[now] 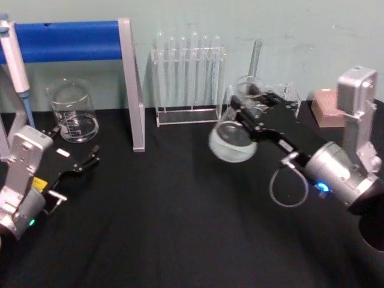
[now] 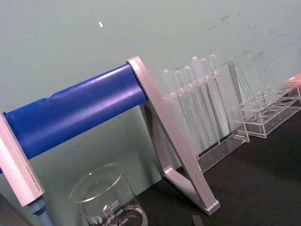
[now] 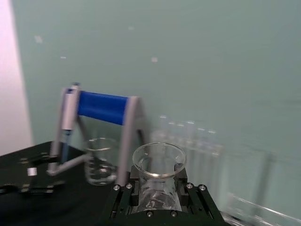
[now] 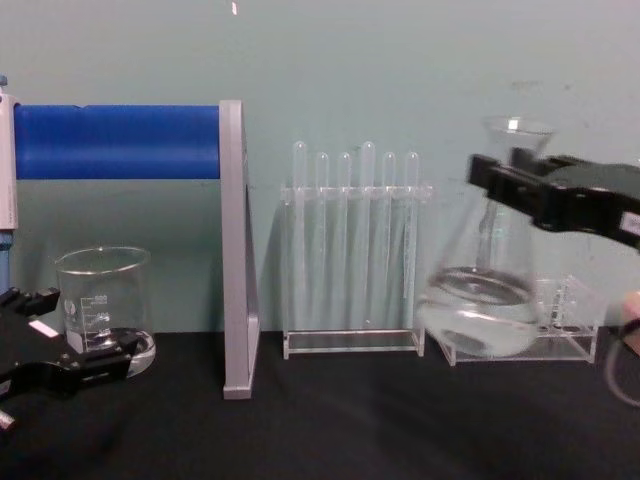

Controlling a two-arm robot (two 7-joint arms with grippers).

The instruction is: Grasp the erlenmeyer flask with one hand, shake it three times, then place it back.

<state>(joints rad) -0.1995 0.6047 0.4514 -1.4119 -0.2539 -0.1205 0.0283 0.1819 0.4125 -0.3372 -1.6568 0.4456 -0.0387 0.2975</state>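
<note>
Tabletop (image 1: pixel 180 240) is lying black and flat under everything, running back to a pale green wall. Next biggest, the metal stand with the blue bar (image 1: pixel 66 41) is standing at the back on the robot's left, and a pipette (image 1: pixel 15 60) is hanging off its far left end. The test tube rack (image 1: pixel 190 78) is sitting just right of the stand against the wall, with its tubes standing upright. The right gripper (image 1: pixel 249 102) is reaching in from the right side, and its jaws are clamping the neck of the erlenmeyer flask (image 1: pixel 233 139), so that hand is doing all the work. The flask is hanging in the air right of the test tube rack, and from the chest view it's sitting in front of a small clear rack (image 4: pixel 570 320) with its base looking clear of the table. It's leaning a little, rim toward the right and wide base toward the left, and a bit of clear liquid is pooling in the bottom. The beaker (image 1: pixel 73 112) is sitting under the blue bar, on the table, well apart from the flask. The left gripper (image 1: pixel 90 157) is resting low on the left just in front of the beaker, and its jaws are standing apart with nothing between them.
</note>
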